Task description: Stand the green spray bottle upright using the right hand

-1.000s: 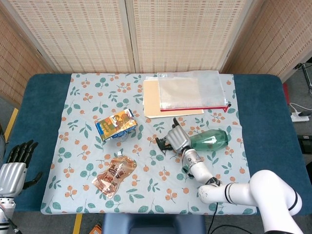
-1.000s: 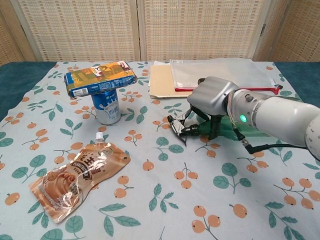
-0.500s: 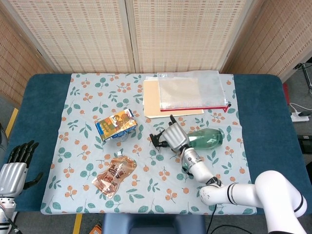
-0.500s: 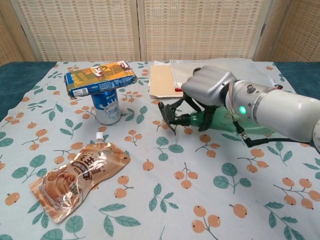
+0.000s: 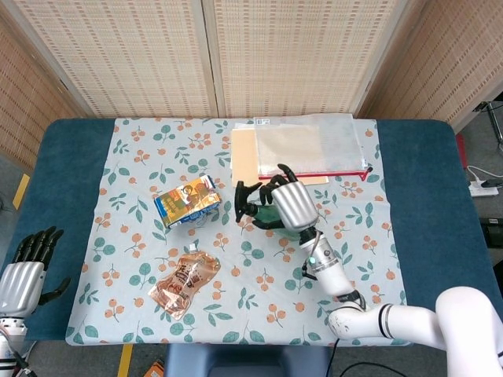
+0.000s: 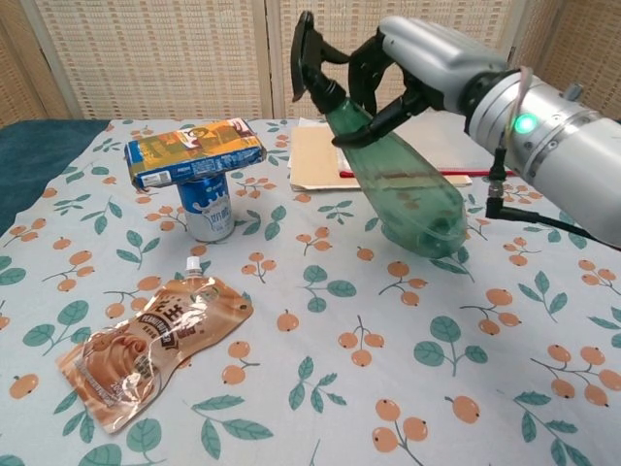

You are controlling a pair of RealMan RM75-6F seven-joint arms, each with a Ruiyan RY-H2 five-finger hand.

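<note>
- While the right hand (image 6: 408, 68) is tipping it up by the neck, the green spray bottle (image 6: 403, 189) is going from flat on the cloth a sec ago to steeply tilted now — head up and leaning toward the robot's left, base low near the tablecloth (image 6: 320, 388).
- Bottle is sitting approx mid-cloth, just in front of the tan folder (image 5: 245, 161) and the clear zip pouch (image 5: 314, 145); in the head view the hand is covering most of it.
- Judging from that, the righting step is well under way but not done: bottle is still leaning, not vertical, and I can't tell whether the base is touching the cloth or hanging just above it.
- Fingers (image 6: 364, 68) are curling tight round the neck, just below the black trigger head (image 6: 306, 53), w/ the thumb side opposing — a closed grip on the bottle, not spread.
- Next move prob. calls for swinging the top further over the base, then easing off; a round base on soft cloth could wobble on release.
- Left hand (image 5: 23, 267) is hanging off the table's left edge, fingers apart, holding nothing.
- Nearby stuff: blue can (image 6: 209, 209) w/ a snack pack (image 6: 194, 150) lying on top, and an orange spout pouch (image 6: 155, 345), all well apart from the bottle.
</note>
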